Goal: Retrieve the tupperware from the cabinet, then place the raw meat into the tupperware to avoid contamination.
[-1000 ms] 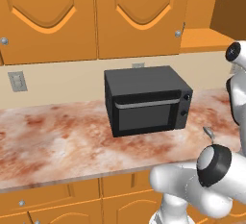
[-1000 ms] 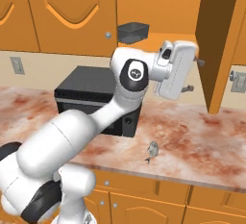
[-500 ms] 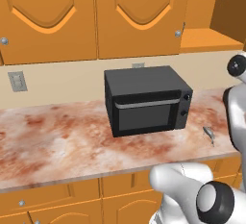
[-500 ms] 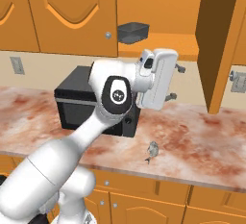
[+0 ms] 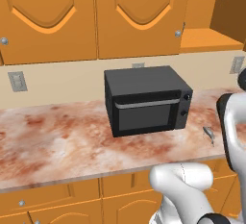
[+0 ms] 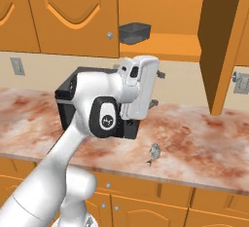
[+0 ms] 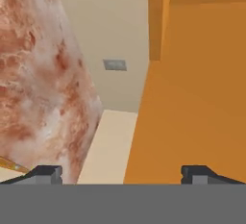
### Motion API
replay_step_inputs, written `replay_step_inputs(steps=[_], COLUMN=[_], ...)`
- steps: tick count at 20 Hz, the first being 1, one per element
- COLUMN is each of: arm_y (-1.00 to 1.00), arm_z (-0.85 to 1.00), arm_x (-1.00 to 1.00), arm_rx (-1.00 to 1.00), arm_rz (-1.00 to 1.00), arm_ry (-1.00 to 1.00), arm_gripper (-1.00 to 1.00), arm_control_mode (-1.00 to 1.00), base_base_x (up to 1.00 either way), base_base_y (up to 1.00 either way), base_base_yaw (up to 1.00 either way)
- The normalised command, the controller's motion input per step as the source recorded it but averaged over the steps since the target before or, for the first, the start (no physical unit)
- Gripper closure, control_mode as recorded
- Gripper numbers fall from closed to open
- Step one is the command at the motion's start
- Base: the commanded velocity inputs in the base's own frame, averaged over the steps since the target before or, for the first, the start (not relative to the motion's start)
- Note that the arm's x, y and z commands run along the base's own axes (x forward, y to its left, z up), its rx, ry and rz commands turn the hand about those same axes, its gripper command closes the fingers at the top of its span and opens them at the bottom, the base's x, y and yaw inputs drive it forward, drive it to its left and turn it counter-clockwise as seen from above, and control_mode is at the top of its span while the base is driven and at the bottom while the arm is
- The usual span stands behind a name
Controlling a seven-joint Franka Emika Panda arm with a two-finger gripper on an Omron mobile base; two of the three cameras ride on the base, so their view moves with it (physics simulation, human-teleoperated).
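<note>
The end effector (image 6: 156, 88) is wide open and holding nothing; in the hand view the two fingertips (image 7: 45, 174) sit far apart with only wall and orange wood between them. Over the last second the arm has swung back and left, so the hand now sits in front of the black microwave (image 5: 146, 98) instead of out by the open door (image 6: 221, 41). The tupperware (image 6: 134, 32) hasn't budged, still on the shelf of the open cabinet (image 6: 165, 11), above and behind the hand and well apart from it. So retrieval hasn't started yet; this looks like repositioning before a reach up. A small grey piece (image 6: 154, 153) – probably the meat – lies on the marbled surface (image 6: 194, 138) near its front edge.
</note>
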Motion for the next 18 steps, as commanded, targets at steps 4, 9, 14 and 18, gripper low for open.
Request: replay_step_inputs(steps=[4,9,14,18], arm_y=[0.46,0.43,0.42,0.45], arm_z=[0.00,0.00,0.00,0.00], arm_x=[0.00,0.00,-0.05,-0.25], arm_rx=[0.08,0.05,0.05,0.05], arm_rz=[0.35,0.38,0.35,0.18], arm_ry=[0.03,0.02,0.01,-0.01], arm_gripper=[-1.00,-1.00,-1.00,-1.00], arm_control_mode=[-1.00,-1.00,-1.00,-1.00], base_base_x=[0.00,0.00,0.00,0.00], base_base_y=[0.00,0.00,0.00,0.00], base_base_yaw=[0.00,0.00,0.00,0.00])
